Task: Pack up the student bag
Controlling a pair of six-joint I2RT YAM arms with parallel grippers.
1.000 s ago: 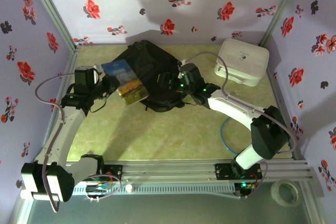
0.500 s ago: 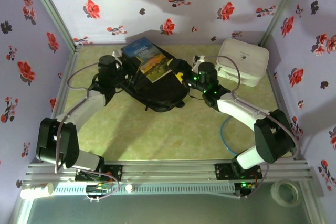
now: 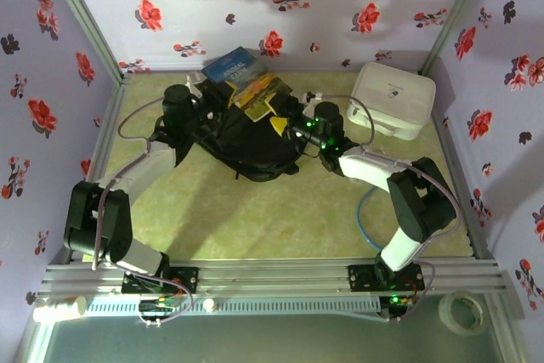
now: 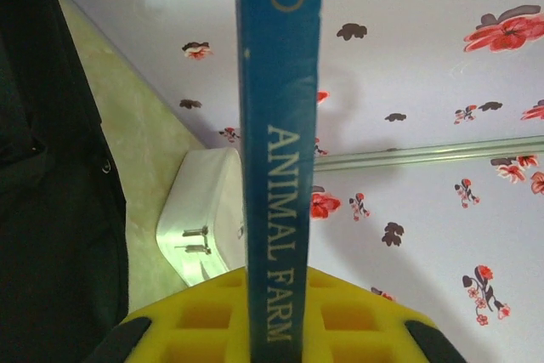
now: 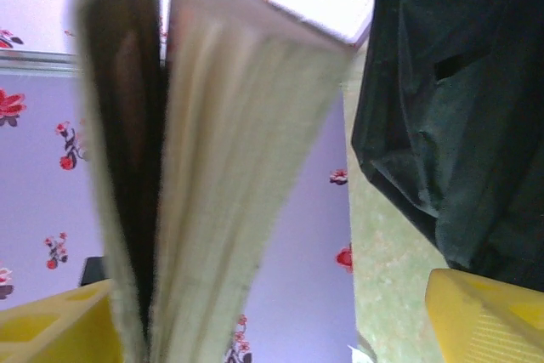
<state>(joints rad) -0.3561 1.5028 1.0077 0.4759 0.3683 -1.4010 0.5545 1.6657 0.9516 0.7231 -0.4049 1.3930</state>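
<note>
The student bag [image 3: 251, 146], a black soft backpack, lies at the back middle of the table; its fabric also shows in the left wrist view [image 4: 51, 210] and the right wrist view [image 5: 459, 116]. My left gripper [image 3: 218, 93] is shut on a blue book, "Animal Farm" [image 3: 241, 79], held over the bag's top end; the spine [image 4: 276, 167] stands between the yellow pads [image 4: 191, 320]. My right gripper [image 3: 278, 113] is open, and the book's page edge [image 5: 229, 167] sits between its yellow fingers [image 5: 484, 320], with a gap on the right side.
A white zip case [image 3: 393, 99] rests at the back right, also seen past the book [image 4: 204, 218]. A blue cable [image 3: 367, 214] loops on the green mat near the right arm. Floral walls close in the back and sides. A tape roll [image 3: 463, 312] lies beyond the front rail.
The left arm carried the book from the bag's left side to above its top end. The right gripper followed and now straddles the book's page edge.
</note>
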